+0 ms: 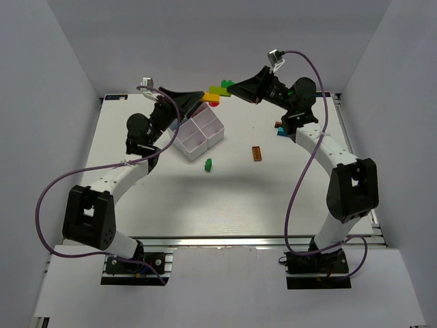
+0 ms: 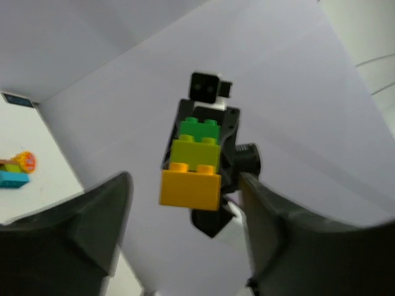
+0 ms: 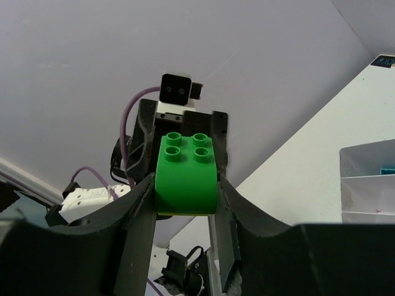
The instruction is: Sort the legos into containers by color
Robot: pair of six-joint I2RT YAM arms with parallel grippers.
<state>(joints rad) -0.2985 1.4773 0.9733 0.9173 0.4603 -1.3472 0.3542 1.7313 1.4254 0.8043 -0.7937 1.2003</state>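
Stack of studded bricks (image 2: 191,163), prob. plastic, pinched in R gripper (image 3: 185,188).

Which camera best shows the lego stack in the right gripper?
Left wrist: the lego stack shows three layers, green, lime, orange. Right wrist sees only its green end; top view shows it tiny.
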